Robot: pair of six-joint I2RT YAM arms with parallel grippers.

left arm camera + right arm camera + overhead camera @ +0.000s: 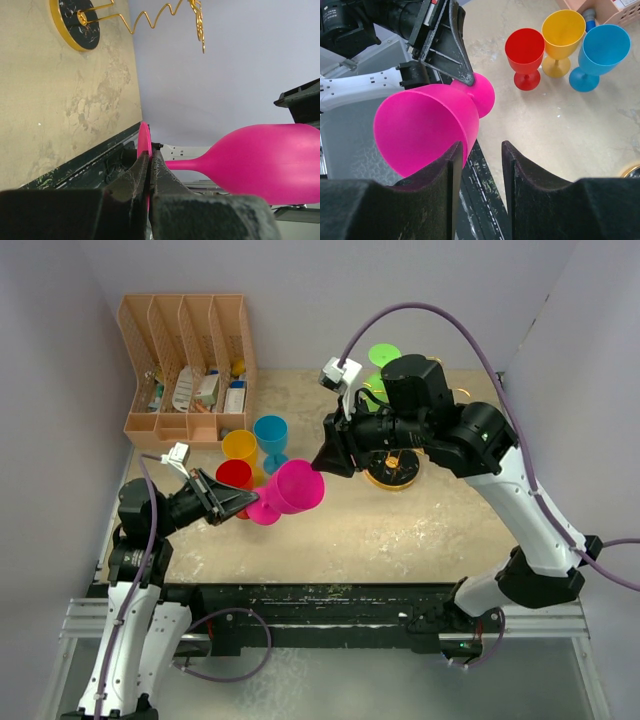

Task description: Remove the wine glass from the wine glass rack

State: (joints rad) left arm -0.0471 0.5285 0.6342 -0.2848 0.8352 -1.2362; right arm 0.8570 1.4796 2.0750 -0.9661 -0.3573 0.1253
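The left gripper (149, 167) clamps the foot of the one pink wine glass (297, 487), held tilted, bowl up, clear of the single wine glass rack (392, 473), its bowl beside the released right gripper (480, 150); three more stand nearby: red glass (526, 55), yellow glass (562, 30), blue glass (602, 50).

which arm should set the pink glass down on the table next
Right. The left gripper is shut on the foot of the pink glass, holding it tilted, bowl up, over the table. The right gripper is closing beside the bowl to take it.
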